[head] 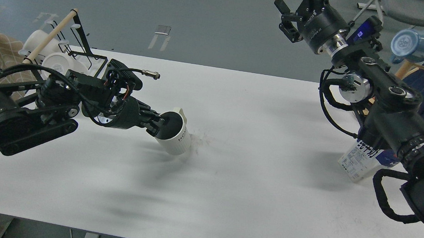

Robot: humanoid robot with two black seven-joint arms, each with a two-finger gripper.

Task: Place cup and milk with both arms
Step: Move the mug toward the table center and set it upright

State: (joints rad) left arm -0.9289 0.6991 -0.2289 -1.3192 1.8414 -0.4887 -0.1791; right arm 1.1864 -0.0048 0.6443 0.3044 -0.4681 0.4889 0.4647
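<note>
Left gripper [156, 123] grips the cup [175, 136] by its rim, one finger inside the dark interior and one outside. Cup is tilted, mouth facing left toward the arm, handle on the upper far side. Its lower end sits at or just above the table [229, 182]; contact is hard to judge from this angle. Cup lies left of the table's middle, just beside a faint scuff mark [199, 139].

Right gripper [296, 13] is raised well above the table's far right edge, fingers spread apart, holding nothing. It is partly cut by the top of the view.

Milk [362, 161] stands on the table near the right edge, mostly hidden behind the right forearm; only the lower white panel and a bit of blue show. Well apart from the right gripper and from the cup.

Rack [84, 48] with white mugs [57, 61] at the far left corner. Blue mug [414, 44] hangs on a peg at far right
</note>
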